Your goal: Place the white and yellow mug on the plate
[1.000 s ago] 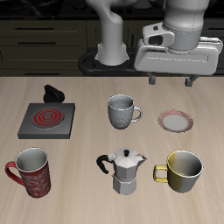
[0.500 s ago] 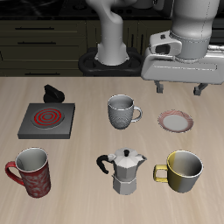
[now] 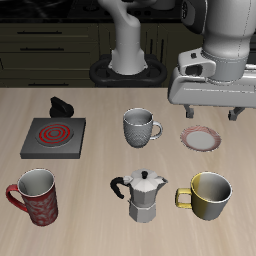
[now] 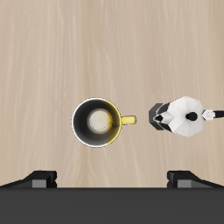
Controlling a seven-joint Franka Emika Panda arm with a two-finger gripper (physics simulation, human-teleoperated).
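The white and yellow mug stands upright near the table's front edge, its handle pointing toward the moka pot. It also shows in the wrist view, seen from straight above and empty. The plate lies flat a little farther back than the mug and is empty. My gripper is open and empty, hanging high above the table over the plate and mug area. In the wrist view the gripper shows both fingertips spread wide, with the mug apart from them.
A silver moka pot stands beside the yellow mug and also shows in the wrist view. A grey-white patterned mug stands beside the plate. A red patterned mug, a grey burner and a small black object lie across the table.
My gripper has moved down and toward the table's front edge, nearer above the plate and yellow mug. It stays open. Nothing on the table has moved.
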